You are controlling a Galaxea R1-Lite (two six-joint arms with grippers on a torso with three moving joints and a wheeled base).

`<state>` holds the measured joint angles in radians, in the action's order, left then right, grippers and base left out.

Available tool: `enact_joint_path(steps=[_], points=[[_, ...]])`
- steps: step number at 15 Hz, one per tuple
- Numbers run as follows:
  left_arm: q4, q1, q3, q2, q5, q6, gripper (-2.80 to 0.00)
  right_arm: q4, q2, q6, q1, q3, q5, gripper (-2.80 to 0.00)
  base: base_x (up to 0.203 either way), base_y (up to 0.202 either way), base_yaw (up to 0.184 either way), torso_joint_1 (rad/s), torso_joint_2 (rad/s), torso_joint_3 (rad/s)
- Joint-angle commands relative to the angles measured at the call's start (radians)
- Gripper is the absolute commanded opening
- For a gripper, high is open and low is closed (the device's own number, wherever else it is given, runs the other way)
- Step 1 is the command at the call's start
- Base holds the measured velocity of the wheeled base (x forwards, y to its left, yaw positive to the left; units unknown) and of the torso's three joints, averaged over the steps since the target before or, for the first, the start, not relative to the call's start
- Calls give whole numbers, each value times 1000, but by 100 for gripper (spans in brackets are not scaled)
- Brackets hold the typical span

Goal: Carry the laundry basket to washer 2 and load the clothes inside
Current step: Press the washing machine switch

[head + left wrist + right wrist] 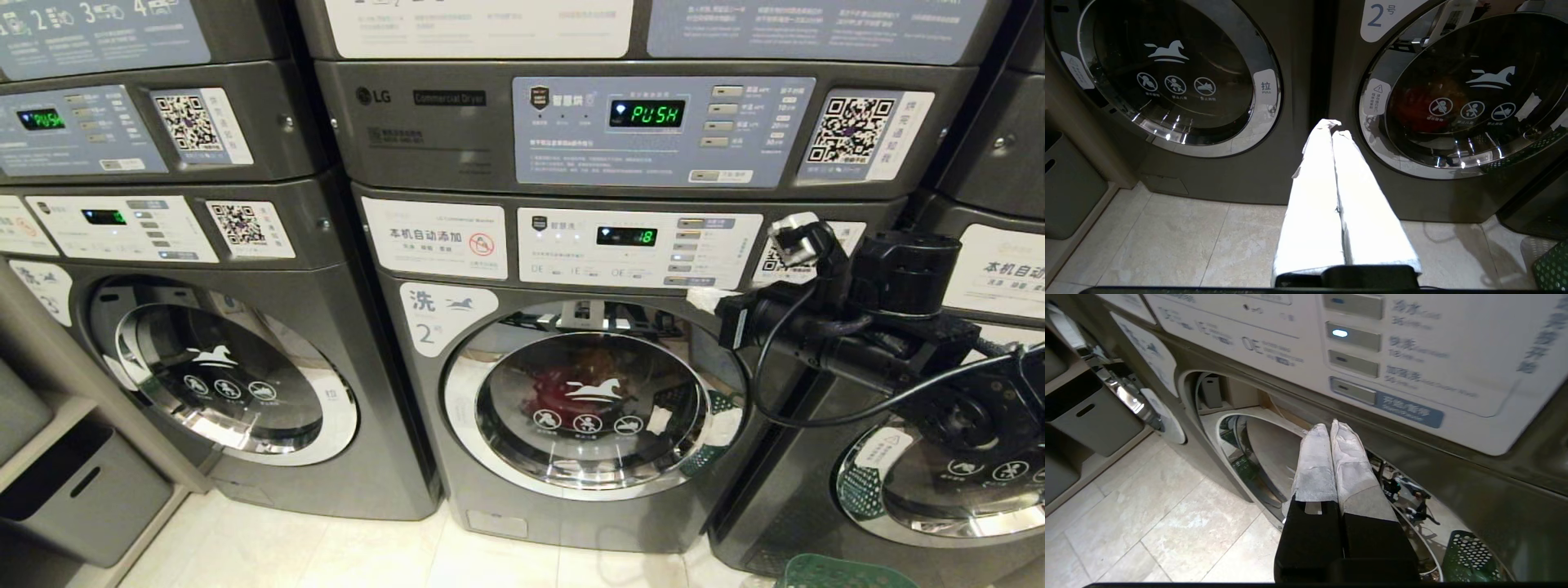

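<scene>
Washer 2 [464,425], dark grey with a blue 2 on its white label, stands in the middle with its round door closed. The clothes [563,394] show as a red and orange heap behind the glass, and again in the left wrist view [1412,107]. My right gripper [702,300] is raised, shut and empty. Its white-wrapped tips [1329,426] sit just under the control panel's blue start button [1408,410]. The green laundry basket [841,572] stands on the floor at the lower right. My left gripper [1331,126] is held up, shut and empty, pointing between two washers.
An alike washer [220,367] stands to the left and another [939,482] to the right behind my right arm. Dryers [653,122] are stacked above. Grey bins [73,490] sit on low shelves at far left. Pale floor tiles [1167,245] run before the machines.
</scene>
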<state>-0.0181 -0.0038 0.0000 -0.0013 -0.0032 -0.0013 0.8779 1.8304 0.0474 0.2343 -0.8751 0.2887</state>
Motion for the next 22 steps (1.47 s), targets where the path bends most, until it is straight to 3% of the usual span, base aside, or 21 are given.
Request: enact_joint_path(steps=[1,14,22], points=[[0,-1,6,0,0,0,-280,6,14,0,-1,1,5,-280,0,0,0,0,0,0],[0,1,6,0,0,0,-280,4,133,2,-1,-154,0,-280,0,0,0,0,0,0],[0,1,6,0,0,0,-280,4,164,6,-3,-180,-8,-280,0,0,0,0,0,0]])
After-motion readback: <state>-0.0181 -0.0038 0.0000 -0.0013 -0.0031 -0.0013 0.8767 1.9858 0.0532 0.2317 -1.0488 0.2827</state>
